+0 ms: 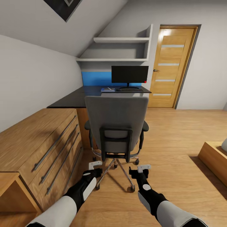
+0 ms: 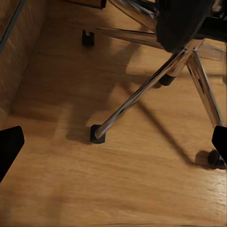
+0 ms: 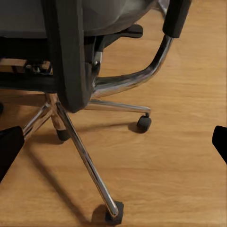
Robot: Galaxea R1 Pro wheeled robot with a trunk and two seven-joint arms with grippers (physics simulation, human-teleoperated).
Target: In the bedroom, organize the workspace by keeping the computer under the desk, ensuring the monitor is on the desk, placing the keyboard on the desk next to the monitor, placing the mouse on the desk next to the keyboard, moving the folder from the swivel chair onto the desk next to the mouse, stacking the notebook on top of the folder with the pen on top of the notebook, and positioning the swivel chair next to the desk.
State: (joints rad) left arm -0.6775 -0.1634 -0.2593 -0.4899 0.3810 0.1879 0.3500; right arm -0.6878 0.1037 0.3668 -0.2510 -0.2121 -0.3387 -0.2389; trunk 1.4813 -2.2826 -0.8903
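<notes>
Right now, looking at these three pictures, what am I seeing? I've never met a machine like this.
It is a simulated wheeled robot with two arms. The large picture comes from a camera on its head: the left gripper and right gripper reach forward, both open and holding nothing. Ahead stands a grey swivel chair with its back to the robot. Beyond it a dark desk carries a monitor, a keyboard and something blue I cannot identify. The two smaller pictures come from cameras near each gripper, looking down at the chair's chrome legs and casters on the wooden floor.
</notes>
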